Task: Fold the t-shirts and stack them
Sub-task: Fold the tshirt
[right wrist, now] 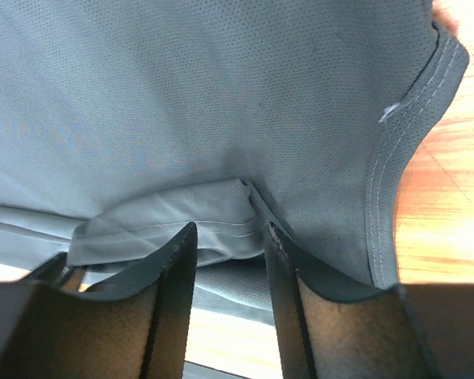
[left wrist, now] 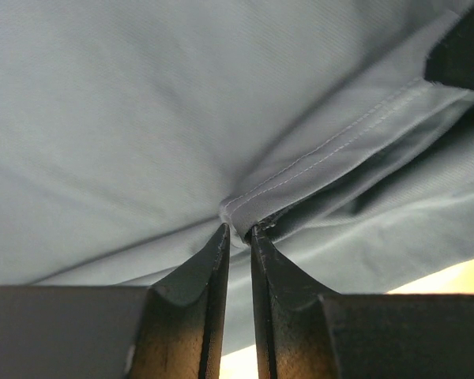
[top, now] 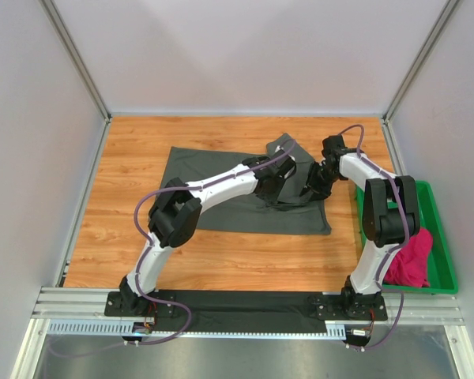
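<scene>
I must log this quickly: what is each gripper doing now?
Left gripper: closed on the grey shirt hem.
Right gripper: fingers around another fold; grip cannot be told.

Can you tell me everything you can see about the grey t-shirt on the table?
The dark charcoal grey cloth t-shirt looks soft and plain, with stitched hems and no print showing. Most of it lies spread flat on the wooden table. The side near the grippers is lifted and bunched, with one flap turned over towards the back. The left gripper pinches a stitched hem tightly. The right gripper seems to hold a thick fold between its fingers.
</scene>
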